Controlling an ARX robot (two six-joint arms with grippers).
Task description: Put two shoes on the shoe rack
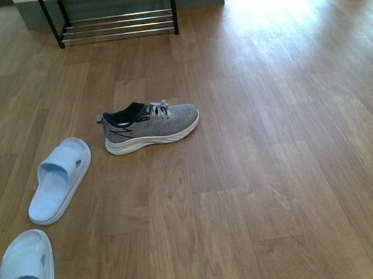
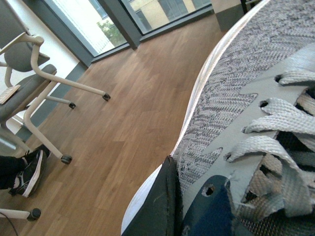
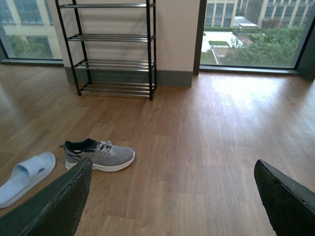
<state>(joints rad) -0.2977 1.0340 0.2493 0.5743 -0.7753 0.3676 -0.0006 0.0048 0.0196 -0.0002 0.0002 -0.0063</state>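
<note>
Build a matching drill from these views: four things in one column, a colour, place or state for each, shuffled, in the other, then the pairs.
Things
1. sneaker in the front view
2. sneaker in the left wrist view
3. shoe rack
4. slippers

Descriptions
a. light blue
b. grey, lifted off the floor
c. standing by the far wall
d. grey, resting on the floor on its sole

Pairs: 1-d, 2-b, 3-c, 4-a

grey knit sneaker (image 2: 246, 73), white sole | pale blue slipper (image 1: 60, 179) | black rack (image 1: 116, 26)
</note>
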